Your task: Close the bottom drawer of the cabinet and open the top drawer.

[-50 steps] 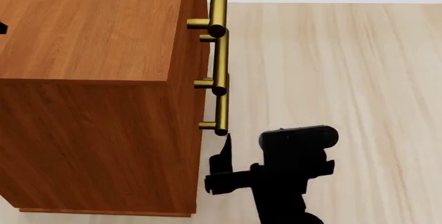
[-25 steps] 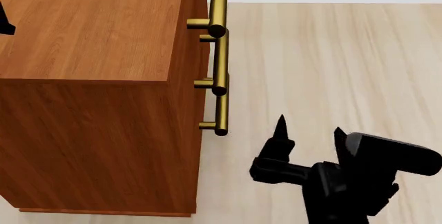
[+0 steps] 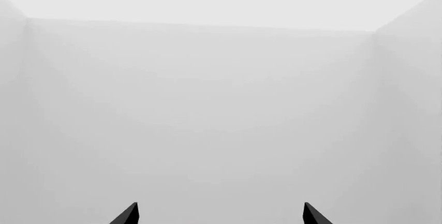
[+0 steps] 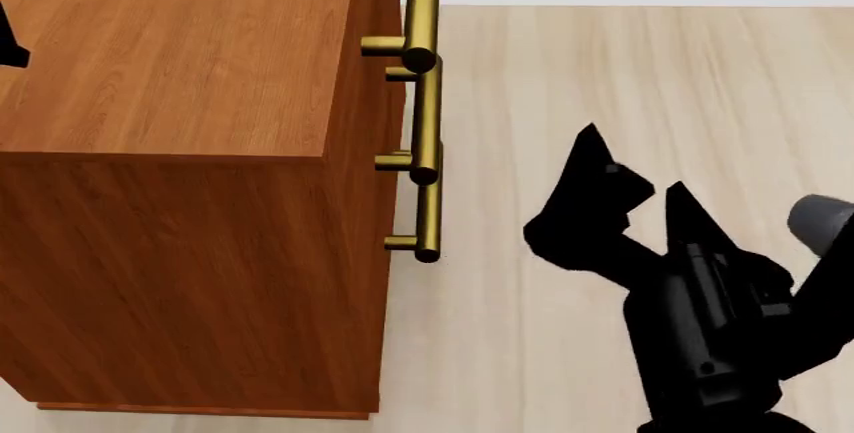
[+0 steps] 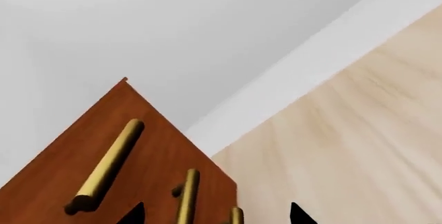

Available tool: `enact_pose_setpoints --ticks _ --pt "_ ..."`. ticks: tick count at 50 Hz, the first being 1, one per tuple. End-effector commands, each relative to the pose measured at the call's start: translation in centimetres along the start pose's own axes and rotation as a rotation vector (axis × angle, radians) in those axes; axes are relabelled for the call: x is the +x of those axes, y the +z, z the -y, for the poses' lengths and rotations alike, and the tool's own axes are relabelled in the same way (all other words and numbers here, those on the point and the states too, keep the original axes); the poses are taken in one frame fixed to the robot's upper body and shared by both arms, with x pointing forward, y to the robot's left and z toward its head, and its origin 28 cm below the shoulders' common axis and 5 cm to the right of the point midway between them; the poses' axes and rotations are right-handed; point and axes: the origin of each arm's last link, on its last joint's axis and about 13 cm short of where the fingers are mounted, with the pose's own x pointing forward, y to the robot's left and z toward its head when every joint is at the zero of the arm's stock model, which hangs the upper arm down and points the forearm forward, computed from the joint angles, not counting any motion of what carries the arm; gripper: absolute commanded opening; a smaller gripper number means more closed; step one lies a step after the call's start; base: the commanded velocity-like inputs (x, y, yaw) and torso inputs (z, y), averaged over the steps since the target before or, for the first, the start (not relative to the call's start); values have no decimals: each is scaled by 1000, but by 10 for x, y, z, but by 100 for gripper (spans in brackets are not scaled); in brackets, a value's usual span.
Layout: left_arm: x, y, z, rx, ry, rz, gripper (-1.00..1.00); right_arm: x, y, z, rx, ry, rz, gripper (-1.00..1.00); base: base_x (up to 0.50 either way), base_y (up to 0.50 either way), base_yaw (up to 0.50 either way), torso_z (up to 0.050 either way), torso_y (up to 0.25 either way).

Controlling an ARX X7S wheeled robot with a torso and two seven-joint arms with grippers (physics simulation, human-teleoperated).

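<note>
Now the right gripper (image 4: 630, 171) is hovering with jaws spread and empty, just off the cabinet (image 4: 187, 153) front, beside its brass bar handles (image 4: 424, 103). The left gripper (image 3: 219, 214) is likewise splayed, facing blank wall. Rigid wood, likely heavy-sliding; the slick bar looks the place to grip. No writing anywhere.

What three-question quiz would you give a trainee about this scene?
1. True or false: the robot's right hand grips a brass bar handle of the boxy reddish-brown wooden cabinet.
2. Beyond the left hand, the left wrist view shows: A) pale grey walls; B) the cabinet; C) a bowl.
3. How many brass handles show in the head view?
Key: 1 false, the open hand is apart from it; 2 A; 3 three.
</note>
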Motion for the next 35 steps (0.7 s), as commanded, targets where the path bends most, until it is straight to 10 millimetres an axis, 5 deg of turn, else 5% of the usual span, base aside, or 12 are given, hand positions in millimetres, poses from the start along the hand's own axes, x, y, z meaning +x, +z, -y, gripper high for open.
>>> enact_pose_setpoints --ticks 1,35 --pt "0 3 1 2 -5 3 100 -1 14 -19 128 60 -3 100 0 0 0 0 0" --pt "-1 1 1 2 -4 -1 100 20 14 -51 439 157 -75 100 0 0 0 0 0"
